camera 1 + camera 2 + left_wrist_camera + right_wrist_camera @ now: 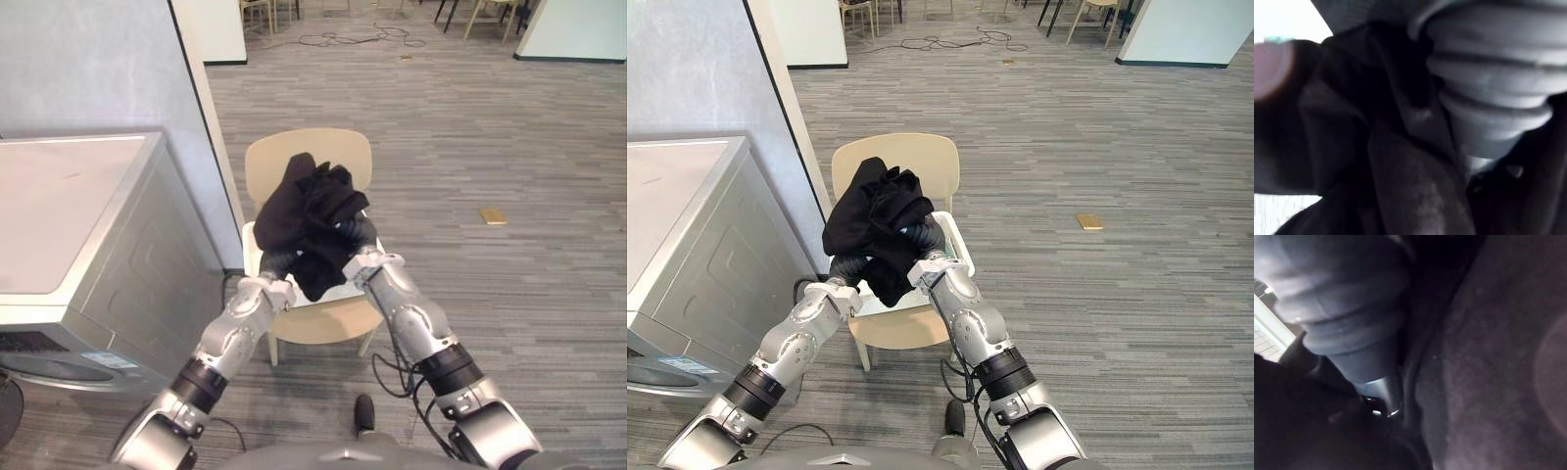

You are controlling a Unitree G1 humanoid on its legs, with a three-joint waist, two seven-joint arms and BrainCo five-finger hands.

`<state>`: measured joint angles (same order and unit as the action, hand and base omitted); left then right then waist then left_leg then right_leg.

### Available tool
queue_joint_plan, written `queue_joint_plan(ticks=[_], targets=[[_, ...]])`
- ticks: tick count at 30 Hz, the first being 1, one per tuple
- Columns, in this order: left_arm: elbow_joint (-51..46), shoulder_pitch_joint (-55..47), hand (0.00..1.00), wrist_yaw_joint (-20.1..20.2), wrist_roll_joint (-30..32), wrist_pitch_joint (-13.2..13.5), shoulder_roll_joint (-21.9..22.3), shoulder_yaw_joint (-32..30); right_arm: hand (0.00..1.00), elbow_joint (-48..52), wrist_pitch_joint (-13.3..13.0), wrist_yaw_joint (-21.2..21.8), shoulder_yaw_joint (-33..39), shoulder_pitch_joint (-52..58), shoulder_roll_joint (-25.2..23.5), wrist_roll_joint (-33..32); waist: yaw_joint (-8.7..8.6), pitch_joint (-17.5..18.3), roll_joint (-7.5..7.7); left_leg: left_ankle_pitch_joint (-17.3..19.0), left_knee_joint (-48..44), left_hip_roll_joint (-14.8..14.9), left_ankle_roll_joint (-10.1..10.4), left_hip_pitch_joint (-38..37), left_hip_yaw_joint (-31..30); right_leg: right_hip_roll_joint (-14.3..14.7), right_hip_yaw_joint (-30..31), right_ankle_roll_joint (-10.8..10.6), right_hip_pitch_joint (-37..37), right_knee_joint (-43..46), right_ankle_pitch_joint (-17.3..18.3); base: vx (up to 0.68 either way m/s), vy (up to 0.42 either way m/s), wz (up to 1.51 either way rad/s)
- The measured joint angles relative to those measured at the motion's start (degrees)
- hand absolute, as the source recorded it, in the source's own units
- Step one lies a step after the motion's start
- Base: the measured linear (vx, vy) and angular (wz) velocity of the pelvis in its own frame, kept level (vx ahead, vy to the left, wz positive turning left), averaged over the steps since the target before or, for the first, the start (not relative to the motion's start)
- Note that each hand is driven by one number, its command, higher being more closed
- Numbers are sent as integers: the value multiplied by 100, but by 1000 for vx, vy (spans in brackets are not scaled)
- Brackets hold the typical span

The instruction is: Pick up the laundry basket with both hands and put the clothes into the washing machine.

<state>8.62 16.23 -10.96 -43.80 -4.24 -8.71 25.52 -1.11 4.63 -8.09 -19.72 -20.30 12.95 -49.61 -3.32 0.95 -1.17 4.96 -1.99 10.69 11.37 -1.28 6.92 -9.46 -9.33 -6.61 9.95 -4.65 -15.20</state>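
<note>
1. Black clothes (309, 211) are bunched in one dark heap above the chair seat, and both my hands are pushed into it.
2. My left hand (277, 260) goes into the heap from its lower left. The ribbed cover is in sight and the fabric hides the fingers, so I cannot tell whether they are curled or straight.
3. My right hand (359, 233) goes in from the heap's right side, a little higher than the left. Its fingers are also under cloth, and I cannot tell their state.
4. In each wrist view the hand's cover lies close against folds of the dark fabric.
5. Beneath the heap the white laundry basket (957, 238) sits on the seat, with parts of its rim showing at the left and right. The lowest fold hangs down in front of it; I cannot tell whether it touches.
6. Behind the clothes rises the rounded back of the pale wooden chair (294, 147).
7. The grey washing machine (108, 245) stands to my left, near the chair.
8. A small tan object (494, 215) lies on the carpet to the right, well apart.
</note>
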Motion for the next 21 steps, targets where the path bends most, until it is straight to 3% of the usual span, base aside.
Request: queue_joint_plan(ticks=[5, 6, 14, 17, 21], targets=[[100, 0, 100, 4, 0, 59, 81, -4, 100, 0, -21, -8, -1, 1, 0, 0, 1, -3, 26, 1, -6, 1, -1, -3, 14, 1, 14, 2, -1, 0, -5, 0, 0, 0], [108, -1, 100, 6, 0, 59, 87, -4, 0, 0, -23, -8, -1, 11, 0, 3, 1, -4, 48, 1, -6, 1, -2, -3, 17, 1, 30, 4, -1, 0, -7, 0, 0, 0], [375, -70, 100, -38, 1, 50, 89, -170, 0, 170, -35, 284, -33, 468, 28, 57, 3, 31, 242, 34, -4, 8, -50, -31, 77, 9, 80, 7, -2, -2, -15, 0, 0, -2], [391, -380, 100, 23, 2, 37, 97, -399, 0, 633, 78, 480, 128, 955, 133, 67, -4, 18, 278, 49, 2, 8, -32, -62, 100, 19, 113, 2, -2, -2, -11, 0, -4, -6], [693, -389, 100, 40, -119, 20, 96, -1298, 0, 781, 78, 683, 779, 1600, 290, 264, -36, -14, 376, 70, 2, 22, -37, -86, 127, 46, 154, 1, 0, -2, -10, -15, -10, -5]])
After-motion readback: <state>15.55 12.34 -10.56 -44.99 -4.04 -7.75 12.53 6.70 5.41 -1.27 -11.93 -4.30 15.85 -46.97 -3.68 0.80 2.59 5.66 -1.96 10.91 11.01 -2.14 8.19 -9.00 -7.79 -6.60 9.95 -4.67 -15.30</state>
